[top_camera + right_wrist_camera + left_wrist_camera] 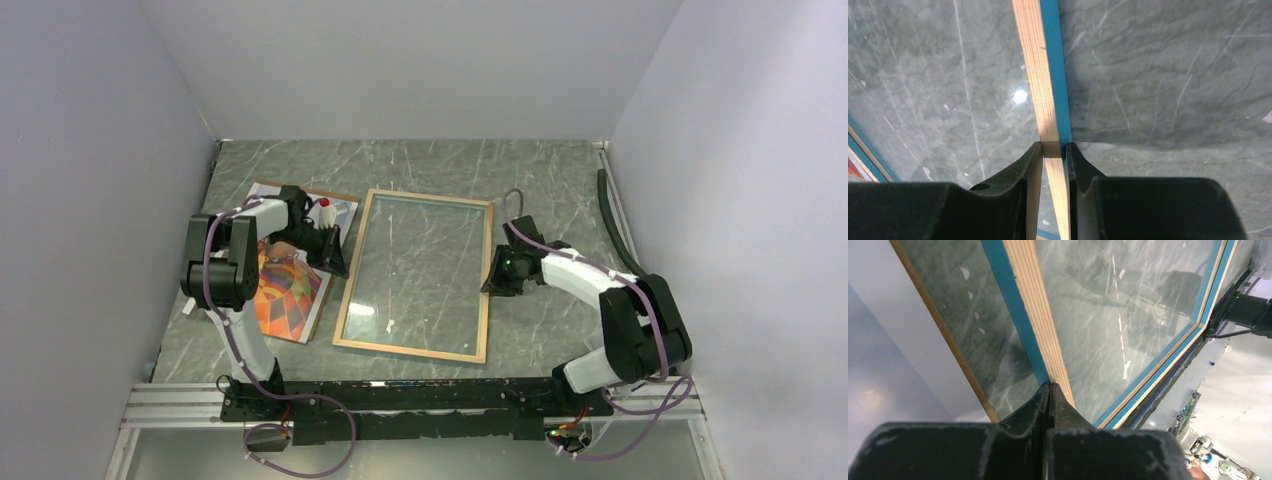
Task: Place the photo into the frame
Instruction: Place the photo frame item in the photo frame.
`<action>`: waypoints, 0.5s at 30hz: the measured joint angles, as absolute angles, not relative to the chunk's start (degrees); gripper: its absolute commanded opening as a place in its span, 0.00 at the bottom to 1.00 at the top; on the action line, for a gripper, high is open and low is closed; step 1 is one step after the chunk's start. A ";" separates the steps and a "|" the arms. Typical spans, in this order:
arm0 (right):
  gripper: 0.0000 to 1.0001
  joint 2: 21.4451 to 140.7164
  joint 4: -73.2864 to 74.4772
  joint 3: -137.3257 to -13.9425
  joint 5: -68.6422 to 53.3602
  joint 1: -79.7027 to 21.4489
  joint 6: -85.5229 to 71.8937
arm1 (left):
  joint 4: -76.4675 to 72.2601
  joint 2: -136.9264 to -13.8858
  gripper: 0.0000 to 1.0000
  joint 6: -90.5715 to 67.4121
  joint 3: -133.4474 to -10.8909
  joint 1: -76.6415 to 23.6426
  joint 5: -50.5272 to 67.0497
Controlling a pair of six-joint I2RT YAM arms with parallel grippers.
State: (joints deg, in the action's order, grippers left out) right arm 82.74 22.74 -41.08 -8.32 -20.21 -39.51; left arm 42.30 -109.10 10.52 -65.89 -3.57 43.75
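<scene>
Right jaws clamped on frame (410, 349) rim, 3 o'clock side; left jaws together at 9 o'clock rim, photo (285, 295) beside.

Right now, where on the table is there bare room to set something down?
Free: the strip between the frame and the back wall, and the near strip before the arm bases. Crowded: the left side, where the photo lies under the left arm, and the frame's right rim, held by the right gripper.
</scene>
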 measured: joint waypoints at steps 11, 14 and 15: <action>0.34 86.98 23.59 -46.52 -7.01 -14.52 -36.07 | 40.51 -113.40 0.05 7.55 -72.38 -7.20 43.99; 0.44 87.24 24.21 -48.34 -6.00 -13.74 -35.88 | 39.92 -114.02 0.07 7.27 -73.52 -7.57 44.07; 0.50 87.24 24.38 -49.19 -5.65 -13.56 -35.83 | 39.97 -114.04 0.09 7.29 -73.73 -7.60 43.88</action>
